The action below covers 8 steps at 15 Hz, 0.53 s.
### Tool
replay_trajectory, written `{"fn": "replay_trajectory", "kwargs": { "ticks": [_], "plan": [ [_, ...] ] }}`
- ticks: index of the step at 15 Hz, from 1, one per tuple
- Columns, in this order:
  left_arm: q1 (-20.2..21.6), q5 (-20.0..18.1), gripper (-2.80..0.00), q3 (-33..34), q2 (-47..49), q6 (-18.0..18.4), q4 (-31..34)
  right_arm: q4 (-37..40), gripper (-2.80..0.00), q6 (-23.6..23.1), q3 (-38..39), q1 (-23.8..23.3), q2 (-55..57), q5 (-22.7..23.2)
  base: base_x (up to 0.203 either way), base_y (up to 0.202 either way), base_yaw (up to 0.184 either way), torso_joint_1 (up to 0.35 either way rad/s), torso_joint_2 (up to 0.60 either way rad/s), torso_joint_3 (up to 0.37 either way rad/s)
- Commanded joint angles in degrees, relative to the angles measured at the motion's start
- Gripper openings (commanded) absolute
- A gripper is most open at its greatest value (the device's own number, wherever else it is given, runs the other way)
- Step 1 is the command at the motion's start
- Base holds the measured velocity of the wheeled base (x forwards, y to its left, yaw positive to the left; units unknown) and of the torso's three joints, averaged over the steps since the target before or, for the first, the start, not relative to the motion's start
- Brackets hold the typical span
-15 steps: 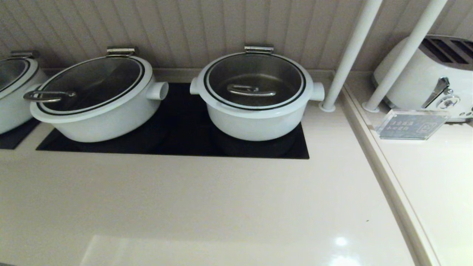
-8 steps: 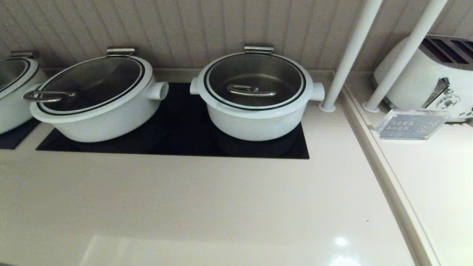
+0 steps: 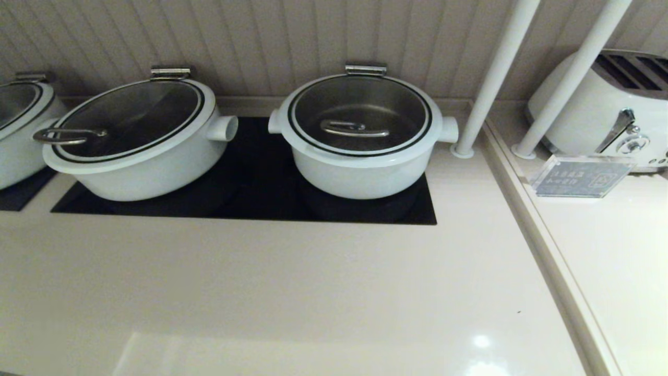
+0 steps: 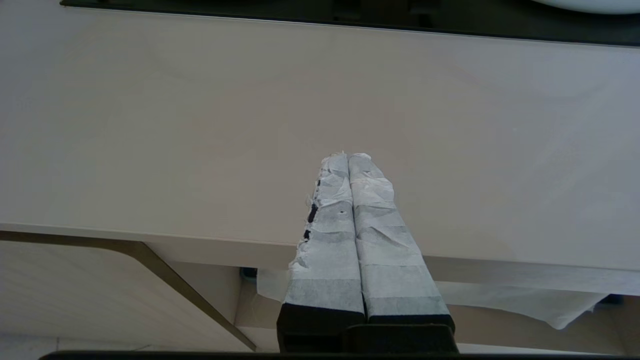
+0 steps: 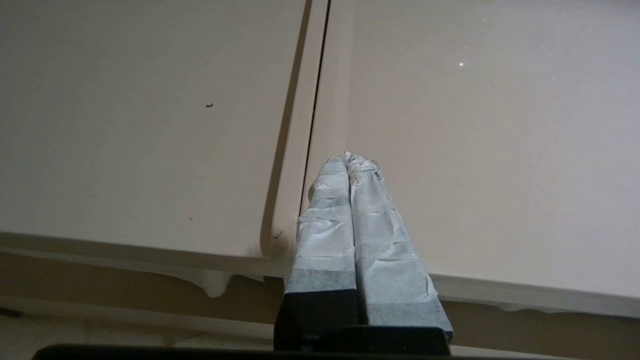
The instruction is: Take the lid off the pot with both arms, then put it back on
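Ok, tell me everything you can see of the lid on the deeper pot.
The lid is round clear glass inside a broad white rim edged by a thin black ring. A steel loop handle lies across its centre and a steel hinge sits at its back edge. It lies closed and level on the pot, whose shiny steel inside shows through. No tool touches it.

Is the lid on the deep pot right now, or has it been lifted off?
On. The lid sits flat on the pot, its white rim seated all round.
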Motion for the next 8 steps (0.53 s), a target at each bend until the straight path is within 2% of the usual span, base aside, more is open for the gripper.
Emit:
{"fn": "replay_trajectory", "kwargs": {
  "ticks": [1, 4, 8],
  "plan": [
    [0.0, 0.0, -2.8, 0.0, 0.0, 0.0, 0.0, 0.1, -2.8, -0.7, 0.0, 0.0, 0.1, 0.3, 0.0, 0.0, 0.0, 0.0, 0.0, 0.0],
    [0.0, 0.0, -2.8, 0.0, 0.0, 0.0, 0.0, 0.1, -2.8, -0.2, 0.0, 0.0, 0.1, 0.4, 0.0, 0.0, 0.0, 0.0, 0.0, 0.0],
    [0.0, 0.0, -2.8, 0.0, 0.0, 0.0, 0.0, -0.2, -2.8, 9.2, -0.1, 0.1, 0.1, -1.7, 0.0, 0.0, 0.0, 0.0, 0.0, 0.0]
  ]
}}
